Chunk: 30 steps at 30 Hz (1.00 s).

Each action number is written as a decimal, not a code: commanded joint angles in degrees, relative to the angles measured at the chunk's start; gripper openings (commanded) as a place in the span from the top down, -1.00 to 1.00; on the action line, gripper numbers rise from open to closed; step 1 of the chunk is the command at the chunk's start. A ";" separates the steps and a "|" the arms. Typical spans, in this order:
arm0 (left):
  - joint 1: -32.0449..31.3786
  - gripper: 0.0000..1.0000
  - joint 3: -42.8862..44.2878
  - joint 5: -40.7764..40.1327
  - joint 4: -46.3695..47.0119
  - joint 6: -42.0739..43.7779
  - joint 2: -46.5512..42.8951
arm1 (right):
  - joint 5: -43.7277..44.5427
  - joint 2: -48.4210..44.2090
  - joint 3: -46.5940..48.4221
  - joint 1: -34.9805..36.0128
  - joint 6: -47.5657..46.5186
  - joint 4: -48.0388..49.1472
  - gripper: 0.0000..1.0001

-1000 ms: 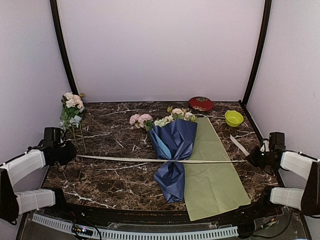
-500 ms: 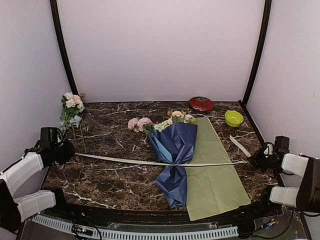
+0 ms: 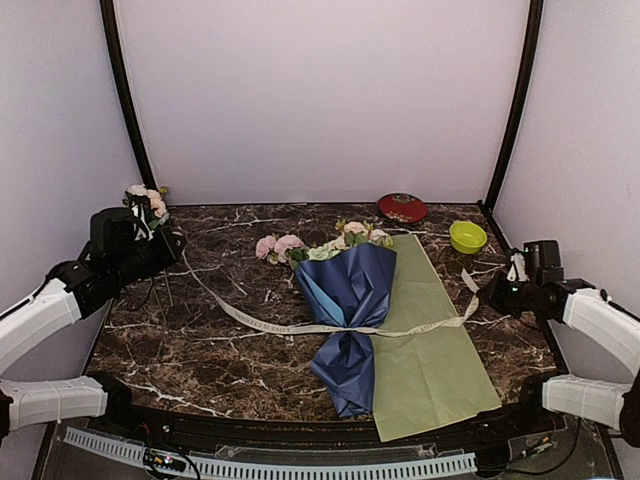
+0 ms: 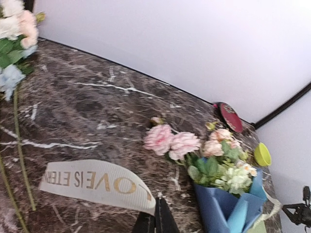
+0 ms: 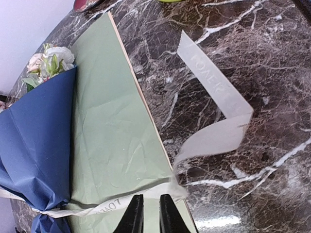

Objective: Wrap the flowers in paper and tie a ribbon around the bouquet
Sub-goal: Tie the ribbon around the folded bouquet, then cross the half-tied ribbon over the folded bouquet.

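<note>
Nearest the bottom edge of the top view, the twisted tail of the dark blue paper (image 3: pixel 340 370) is lying on the marble table (image 3: pixel 200 370), half over a yellow-green sheet (image 3: pixel 430 370). Just above it, the ribbon (image 3: pixel 260 323) is crossing the pinched neck of the bouquet (image 3: pixel 348 290). The ribbon's long axis is running left to right across the frame while the bouquet's is running bottom to top (the two are meeting almost square). Toward the left, the band is climbing to the left gripper (image 4: pixel 156 214), whose jaws are pressing shut on that end at the upper left. Toward the right, it is sagging over the green sheet and then folding back on itself on bare marble. The right gripper (image 5: pixel 149 198) is hovering there with its jaws slightly parted and nothing between them, the slack band lying just past its fingertips. The right arm is therefore sitting nearer the free end, which is lying toward frame centre from its jaws. Farther up, the flowers (image 3: pixel 300 243) are fanning out of the cone's mouth.
</note>
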 commanded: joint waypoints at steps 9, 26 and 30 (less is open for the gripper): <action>-19.91 1.00 13.60 1.95 12.55 13.50 7.46 | 22.09 2.10 16.78 21.16 1.69 -15.66 -0.99; -28.96 1.00 20.87 26.27 31.01 23.09 11.11 | -14.95 36.07 34.29 50.51 -28.79 21.18 -0.99; -29.14 1.00 21.21 26.95 31.64 23.16 11.18 | -16.75 42.36 37.12 50.51 -29.08 23.78 -1.00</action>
